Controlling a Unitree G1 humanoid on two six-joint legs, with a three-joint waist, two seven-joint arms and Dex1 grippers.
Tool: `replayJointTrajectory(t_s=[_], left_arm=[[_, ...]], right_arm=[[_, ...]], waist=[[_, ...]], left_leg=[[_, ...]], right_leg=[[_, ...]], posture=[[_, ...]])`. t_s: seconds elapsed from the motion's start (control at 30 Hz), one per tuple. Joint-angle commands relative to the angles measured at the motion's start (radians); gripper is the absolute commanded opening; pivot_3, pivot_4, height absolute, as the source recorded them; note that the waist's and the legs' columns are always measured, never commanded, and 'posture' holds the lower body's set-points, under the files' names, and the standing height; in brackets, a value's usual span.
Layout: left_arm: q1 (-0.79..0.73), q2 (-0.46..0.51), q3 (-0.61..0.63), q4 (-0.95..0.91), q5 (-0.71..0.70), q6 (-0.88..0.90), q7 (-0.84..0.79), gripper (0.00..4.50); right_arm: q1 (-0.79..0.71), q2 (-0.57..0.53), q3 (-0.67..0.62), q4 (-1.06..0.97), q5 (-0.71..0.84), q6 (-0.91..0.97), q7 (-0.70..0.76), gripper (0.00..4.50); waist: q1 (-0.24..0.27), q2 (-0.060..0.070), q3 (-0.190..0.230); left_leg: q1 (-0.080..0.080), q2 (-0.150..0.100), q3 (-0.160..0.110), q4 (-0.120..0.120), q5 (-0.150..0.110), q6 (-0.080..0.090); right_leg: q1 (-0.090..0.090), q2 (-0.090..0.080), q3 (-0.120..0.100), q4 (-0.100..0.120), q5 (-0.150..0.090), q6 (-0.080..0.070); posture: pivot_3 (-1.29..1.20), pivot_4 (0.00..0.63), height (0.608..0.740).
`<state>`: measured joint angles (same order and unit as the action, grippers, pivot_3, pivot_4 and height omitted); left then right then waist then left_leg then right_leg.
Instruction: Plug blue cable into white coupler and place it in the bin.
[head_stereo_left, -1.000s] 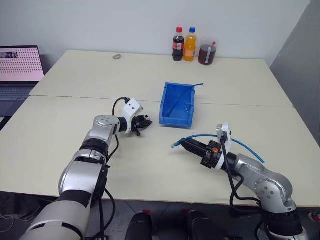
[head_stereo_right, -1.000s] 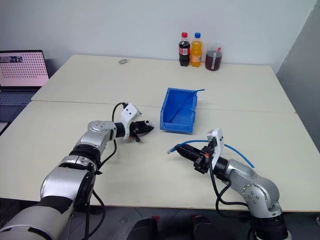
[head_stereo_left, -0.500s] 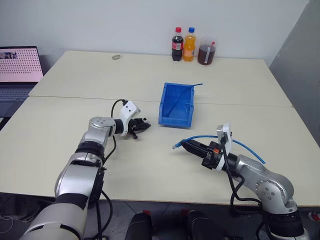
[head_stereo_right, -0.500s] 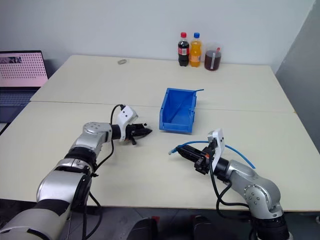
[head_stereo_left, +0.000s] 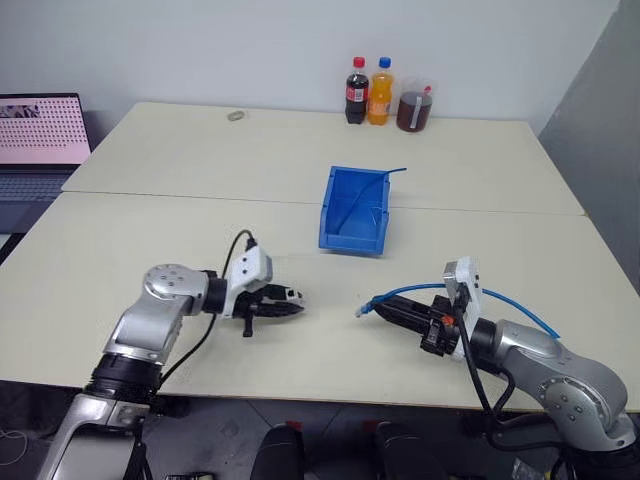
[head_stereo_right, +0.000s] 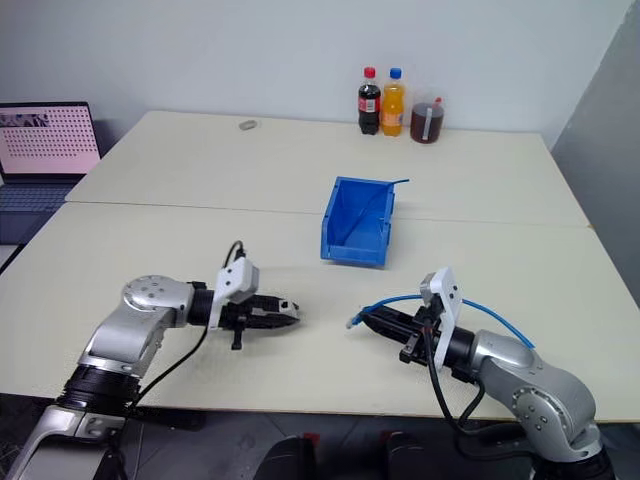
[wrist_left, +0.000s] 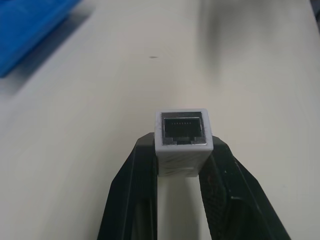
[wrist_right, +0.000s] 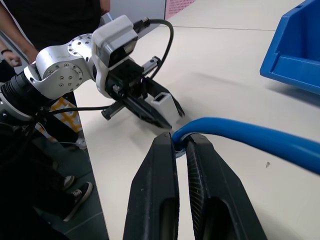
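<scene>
My left gripper (head_stereo_left: 288, 297) is shut on the white coupler (wrist_left: 183, 132), a small white block whose dark socket faces away from the fingers. It hovers low over the table and points toward my right gripper (head_stereo_left: 388, 309). That gripper is shut on the blue cable (head_stereo_left: 500, 297) just behind its plug (head_stereo_left: 362, 311). The cable arcs back over the right wrist. A short gap separates plug and coupler (wrist_right: 162, 101). The blue bin (head_stereo_left: 353, 210) stands farther back, mid-table, with a thin blue wire (head_stereo_left: 395, 170) sticking out of its far corner.
Two drink bottles (head_stereo_left: 367, 88) and a jar of dark liquid (head_stereo_left: 413, 105) stand at the table's far edge. A laptop (head_stereo_left: 40, 135) sits at the far left. A small grey object (head_stereo_left: 235, 115) lies at the back. A person's legs (wrist_right: 50, 15) show beside the table.
My left arm has drawn back from beside the bin toward the table's near edge, its gripper turning to face the right gripper. The right gripper has barely shifted, with the cable still in it.
</scene>
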<state>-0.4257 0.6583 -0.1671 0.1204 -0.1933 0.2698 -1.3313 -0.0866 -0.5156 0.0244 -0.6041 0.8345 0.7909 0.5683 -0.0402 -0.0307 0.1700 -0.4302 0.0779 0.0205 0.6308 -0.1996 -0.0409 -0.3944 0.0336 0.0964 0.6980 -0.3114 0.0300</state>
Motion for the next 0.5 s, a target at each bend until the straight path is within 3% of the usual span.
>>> replayJointTrajectory(t_s=[0.03,0.5], left_arm=[[-0.029,-0.022,-0.060,0.014,0.038,-0.056,-0.003,0.78],[-0.093,-0.068,-0.140,0.197,0.116,-0.201,-0.013,0.78]], right_arm=[[0.006,-0.019,0.013,-0.045,-0.027,-0.024,0.014,0.00],[-0.039,-0.035,0.110,-0.019,-0.184,-0.094,0.044,0.00]], waist=[[0.001,0.000,0.000],[0.008,0.000,-0.001]], left_leg=[[0.000,0.000,0.000,0.000,0.000,0.000],[0.000,0.000,0.000,0.001,0.000,0.000]], right_leg=[[0.000,0.000,0.000,0.000,0.000,0.000],[0.001,0.001,0.001,0.000,0.000,0.000]], posture=[[0.00,0.150,0.740],[0.00,0.150,0.740]])
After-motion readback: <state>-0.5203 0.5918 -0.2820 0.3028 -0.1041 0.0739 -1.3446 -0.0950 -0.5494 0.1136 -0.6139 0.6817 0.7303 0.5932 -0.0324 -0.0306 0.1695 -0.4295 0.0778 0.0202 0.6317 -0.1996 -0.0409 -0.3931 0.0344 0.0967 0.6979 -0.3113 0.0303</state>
